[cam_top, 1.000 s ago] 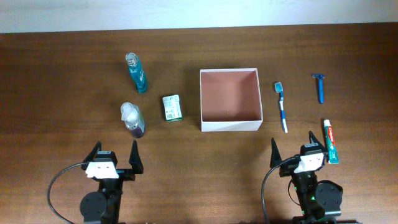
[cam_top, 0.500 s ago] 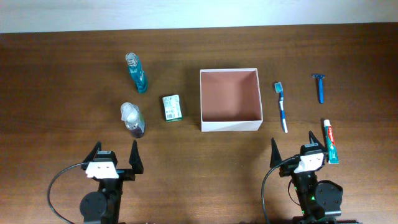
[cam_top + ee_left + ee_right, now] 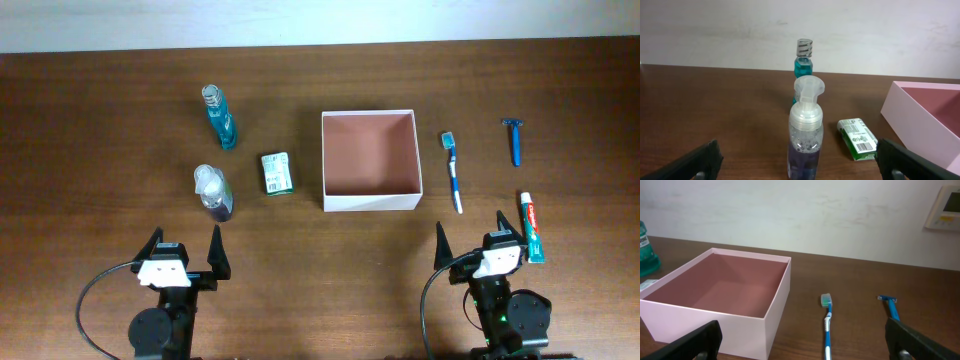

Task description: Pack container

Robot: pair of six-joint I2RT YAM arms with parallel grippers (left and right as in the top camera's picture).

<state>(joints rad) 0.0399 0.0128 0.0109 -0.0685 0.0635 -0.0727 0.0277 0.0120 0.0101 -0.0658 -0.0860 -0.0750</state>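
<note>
We look over a dark brown wooden table (image 3: pixel 100 90) that runs back to a plain white wall (image 3: pixel 715 30). The square white-walled container with a pinkish-brown inside (image 3: pixel 370 201) sits at mid-table, between a small green box (image 3: pixel 277 172) on its left and a blue-and-white toothbrush (image 3: pixel 453 170) on its right. Our left gripper (image 3: pixel 185 240) and right gripper (image 3: pixel 470 232) sit near the front edge, jaws spread wide, gripping nothing. A toothpaste tube (image 3: pixel 532 227) lies just beside the right one.

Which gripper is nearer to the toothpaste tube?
Right. The right gripper is open just beside the toothpaste tube; the left gripper is far off, on the other side of the container.
</note>
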